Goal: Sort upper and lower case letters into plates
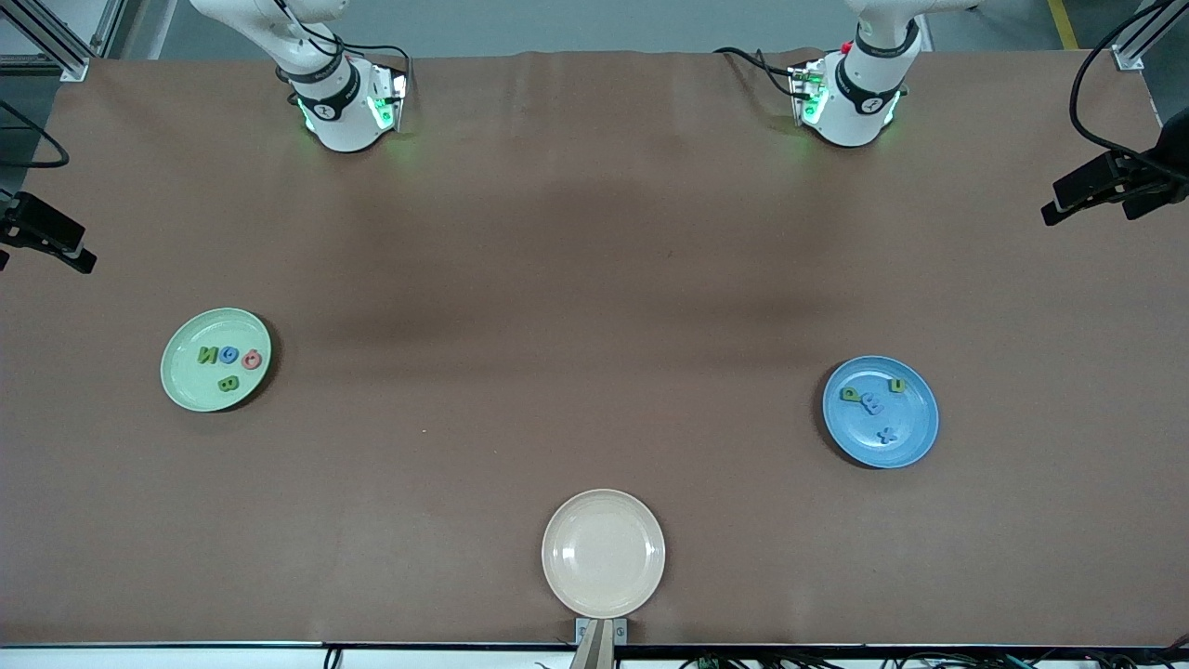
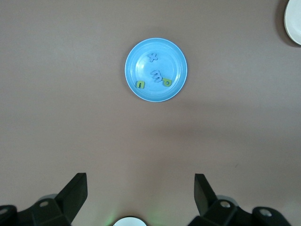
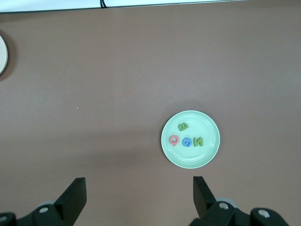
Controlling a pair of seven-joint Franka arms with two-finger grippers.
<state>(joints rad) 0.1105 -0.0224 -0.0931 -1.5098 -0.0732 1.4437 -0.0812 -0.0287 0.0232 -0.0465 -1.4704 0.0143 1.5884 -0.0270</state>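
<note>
Resting in two plates, all eight small chunky toy letters are already off the brown table point(image 1: 594, 279). The round pale green plate point(image 1: 186, 386) toward the right arm's end holds a green N point(image 1: 206, 354), a blue letter point(image 1: 228, 354), a red Q point(image 1: 252, 359) and a green B point(image 1: 228, 383). The round medium blue plate point(image 1: 915, 437) toward the left arm's end holds a green p point(image 1: 850, 394), a green n point(image 1: 897, 385), a blue letter point(image 1: 872, 402) and a blue x point(image 1: 889, 434). An empty cream plate point(image 1: 603, 554) lies nearest the front camera.

The letters look light and stiff; pinching across a straight stroke would likely hold best, though they could skid on the smooth plates. No brand writing is legible.

The left gripper point(image 2: 141, 188) and the right gripper point(image 3: 139, 188) hover high over bare table, each waiting with fingers spread wide and empty.
</note>
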